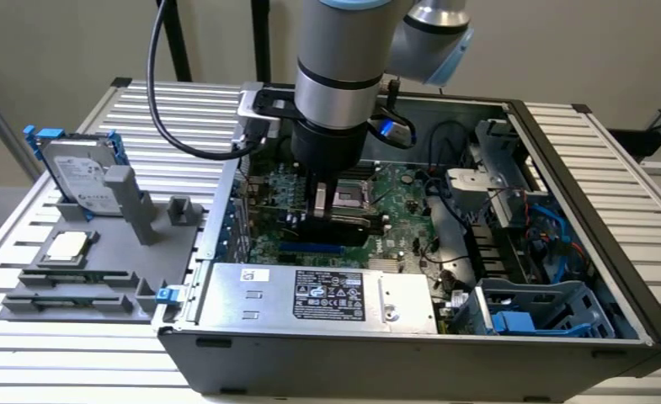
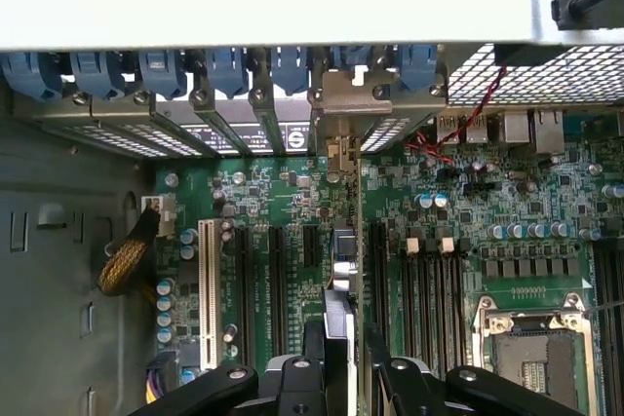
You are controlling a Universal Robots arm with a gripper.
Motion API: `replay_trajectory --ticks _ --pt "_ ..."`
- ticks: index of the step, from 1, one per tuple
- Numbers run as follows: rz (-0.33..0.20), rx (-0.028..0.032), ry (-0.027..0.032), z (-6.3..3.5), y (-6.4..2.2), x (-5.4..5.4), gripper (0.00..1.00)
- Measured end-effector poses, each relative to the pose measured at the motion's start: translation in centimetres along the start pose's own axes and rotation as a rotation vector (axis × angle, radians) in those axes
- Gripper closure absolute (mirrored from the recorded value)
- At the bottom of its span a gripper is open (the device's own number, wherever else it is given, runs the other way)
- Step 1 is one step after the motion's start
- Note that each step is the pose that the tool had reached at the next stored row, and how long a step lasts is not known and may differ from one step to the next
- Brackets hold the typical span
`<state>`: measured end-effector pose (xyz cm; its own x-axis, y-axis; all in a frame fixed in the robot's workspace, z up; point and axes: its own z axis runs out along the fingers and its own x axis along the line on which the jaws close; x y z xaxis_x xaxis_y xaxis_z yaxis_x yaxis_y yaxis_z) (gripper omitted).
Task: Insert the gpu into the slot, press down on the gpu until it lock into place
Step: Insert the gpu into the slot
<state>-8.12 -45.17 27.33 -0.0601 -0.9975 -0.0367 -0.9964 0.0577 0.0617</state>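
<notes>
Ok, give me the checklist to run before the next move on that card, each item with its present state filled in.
1. Gripper shut on the gpu: ok.
2. Gpu upright, edge-on between the fingers: ok.
3. Gpu lined up over the blue slot: cannot tell; in the exterior view the card covers part of it.
4. Gpu seated and locked: cannot tell.
5. Red wire clear of the gpu: ok.
</notes>
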Motion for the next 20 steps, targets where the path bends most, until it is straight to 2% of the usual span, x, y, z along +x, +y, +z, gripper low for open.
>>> replay_trajectory --ticks 20 --pt "-0.012 0.0023 -0.0005 0.08 0.27 0.01 0.74"
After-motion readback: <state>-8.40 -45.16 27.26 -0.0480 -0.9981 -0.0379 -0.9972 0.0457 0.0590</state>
